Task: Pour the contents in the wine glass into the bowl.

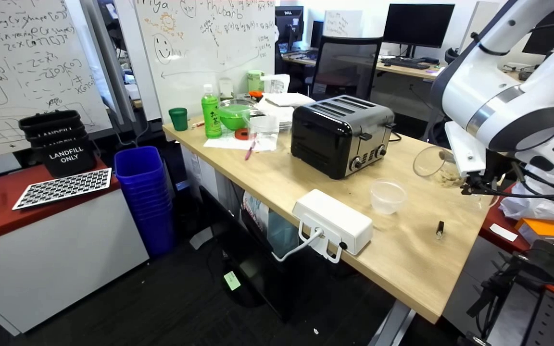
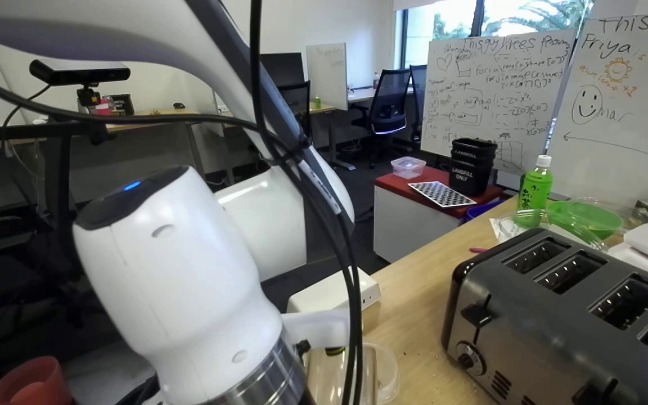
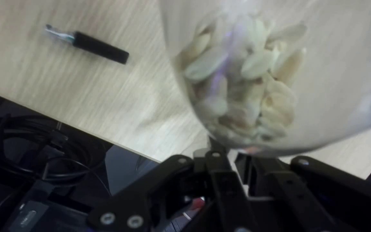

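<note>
The gripper (image 3: 237, 157) holds the wine glass (image 1: 431, 163), its jaws drawn narrow just below the cup — the stem itself is mostly hidden. The glass is tilted well over, its mouth turned toward the side where the bowl (image 1: 388, 196) stands. Pale, flat, seed-like pieces (image 3: 246, 83) lie gathered inside the cup. The bowl, small and translucent, stands upright on the wooden table (image 1: 416, 269), near the glass's mouth but apart from it in an exterior view. Near the bowl lies a short black stub (image 1: 440, 229) with thin strands at one end. On the bowl's other side a white box (image 1: 333, 221) sits at the table's edge, and a black and steel toaster (image 1: 342, 137) stands behind — two dials on one face. Farther along, a green bottle (image 1: 211, 115) stands just beside a green bowl (image 1: 234, 117), with a dark green tumbler (image 1: 179, 119) near the table's corner
</note>
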Tool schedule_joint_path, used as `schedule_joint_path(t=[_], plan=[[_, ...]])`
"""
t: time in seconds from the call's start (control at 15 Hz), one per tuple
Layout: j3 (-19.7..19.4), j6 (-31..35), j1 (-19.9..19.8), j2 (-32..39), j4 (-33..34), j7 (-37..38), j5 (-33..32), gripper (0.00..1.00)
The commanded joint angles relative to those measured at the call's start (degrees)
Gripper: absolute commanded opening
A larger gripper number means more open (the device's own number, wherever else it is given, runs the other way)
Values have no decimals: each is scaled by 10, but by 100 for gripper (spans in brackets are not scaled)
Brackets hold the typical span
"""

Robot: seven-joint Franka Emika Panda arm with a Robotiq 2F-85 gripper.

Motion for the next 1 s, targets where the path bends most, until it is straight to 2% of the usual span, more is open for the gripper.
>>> schedule_joint_path(t=[0.0, 0.2, 0.53, 0.73, 0.87, 0.93], plan=[[-99, 2, 90, 42, 30, -10, -7, 4], [-142, 2, 150, 62, 46, -18, 9, 4], [-170, 0, 223, 70, 49, -26, 29, 4], [-194, 0, 254, 73, 51, -27, 40, 4], [-186, 0, 247, 63, 48, -33, 50, 4], [-182, 0, 245, 65, 40, -5, 25, 14]])
